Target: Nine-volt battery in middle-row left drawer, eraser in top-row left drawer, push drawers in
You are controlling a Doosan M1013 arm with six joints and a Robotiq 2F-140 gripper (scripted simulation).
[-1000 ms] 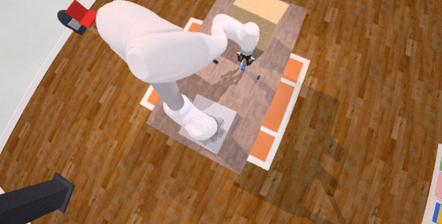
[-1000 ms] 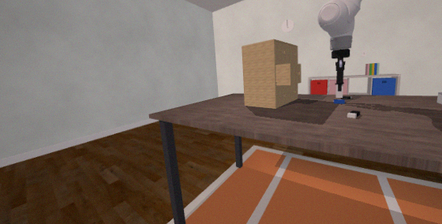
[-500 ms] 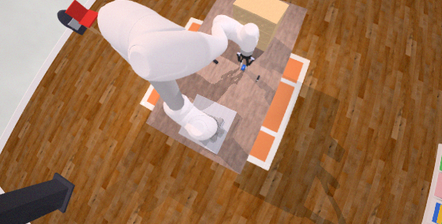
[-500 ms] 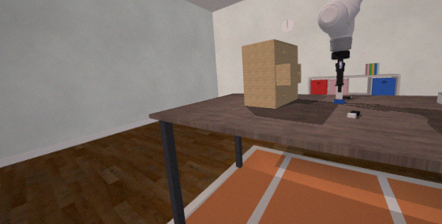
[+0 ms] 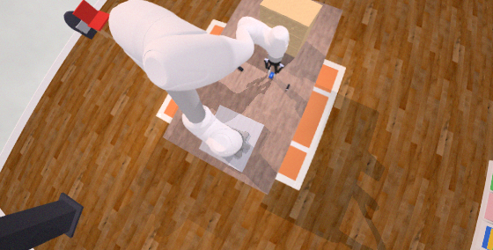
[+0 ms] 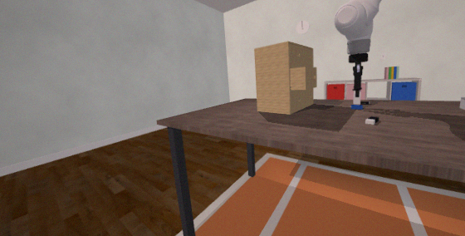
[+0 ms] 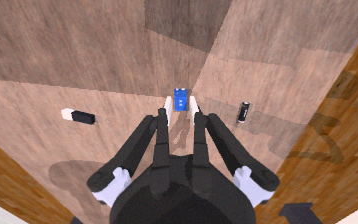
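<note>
The blue nine-volt battery point(image 7: 180, 99) lies on the dark wooden table a little in front of the chest; it also shows in the overhead view point(image 5: 271, 76) and the side view point(image 6: 356, 106). My gripper point(image 7: 180, 102) point(image 6: 356, 97) points straight down over it, part open, with the fingertips on either side of the battery's near end and just above the table. The eraser point(image 7: 77, 116) point(image 6: 372, 120) point(image 5: 240, 69), white with a black sleeve, lies on the table to the left, apart from the gripper. The small wooden chest point(image 6: 284, 77) point(image 5: 290, 16) stands upright with one middle-row drawer point(image 6: 306, 78) pulled part way out.
A small dark cylinder point(image 7: 242, 112) lies on the table to the right of the battery point(image 5: 287, 86). The arm's base point(image 5: 217, 136) is mounted at the table's other end. The table edge runs close on the right of the wrist view.
</note>
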